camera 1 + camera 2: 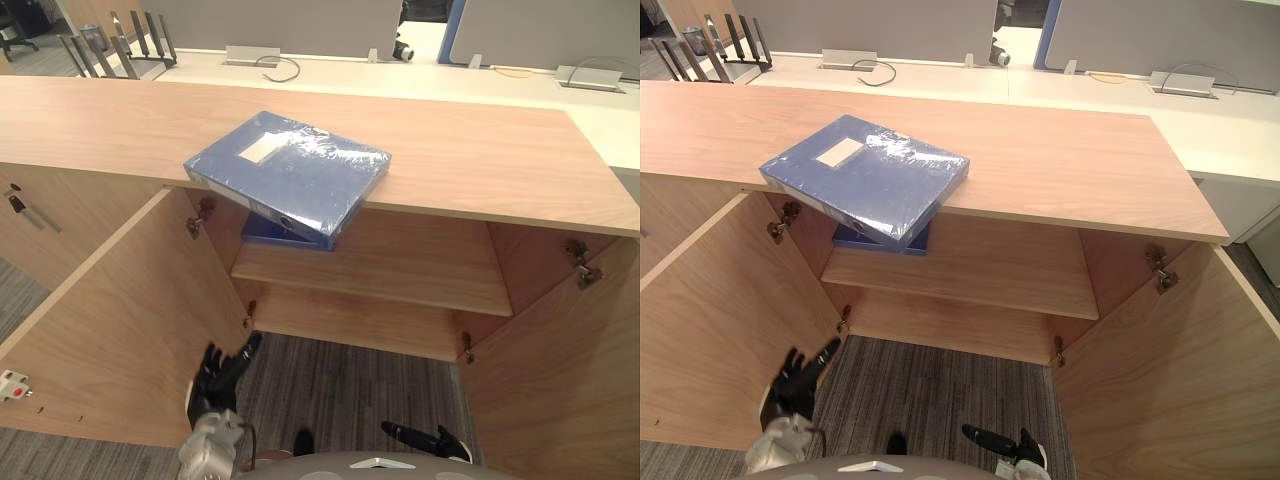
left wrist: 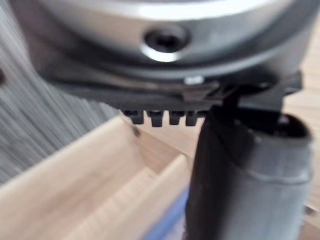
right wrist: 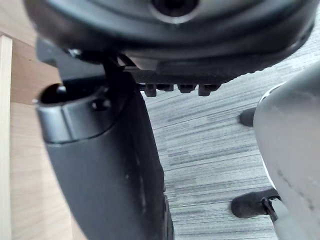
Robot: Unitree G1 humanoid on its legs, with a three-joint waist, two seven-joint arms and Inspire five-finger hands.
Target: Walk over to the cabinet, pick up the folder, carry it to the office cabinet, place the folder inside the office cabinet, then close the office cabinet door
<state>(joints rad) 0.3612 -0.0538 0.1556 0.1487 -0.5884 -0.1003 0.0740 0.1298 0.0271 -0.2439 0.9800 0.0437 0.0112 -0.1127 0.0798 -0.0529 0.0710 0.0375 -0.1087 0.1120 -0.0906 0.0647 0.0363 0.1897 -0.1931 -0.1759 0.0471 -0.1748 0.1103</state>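
Blue folder (image 1: 290,172) is lying on the wooden cabinet (image 1: 480,150), one corner overhanging the open front. A second folder (image 1: 262,232) is sitting on the shelf (image 1: 400,265) below. Both doors are standing wide open, the left door (image 1: 110,330) and the right door (image 1: 560,370). Hanging low by the left door, the left hand (image 1: 218,375) is keeping its fingers straight and empty. The right hand (image 1: 430,438) is also hanging low, stretched out and holding nothing.

Shiny, smooth and rough
The flat blue folder (image 1: 288,175) is wrapped in clear film that looks glossy and crinkly. The light brown wooden cabinet (image 1: 480,160) is smooth and matt, with small shiny metal hinges (image 1: 580,262). The grey striped carpet (image 1: 340,375) looks rough and woven.
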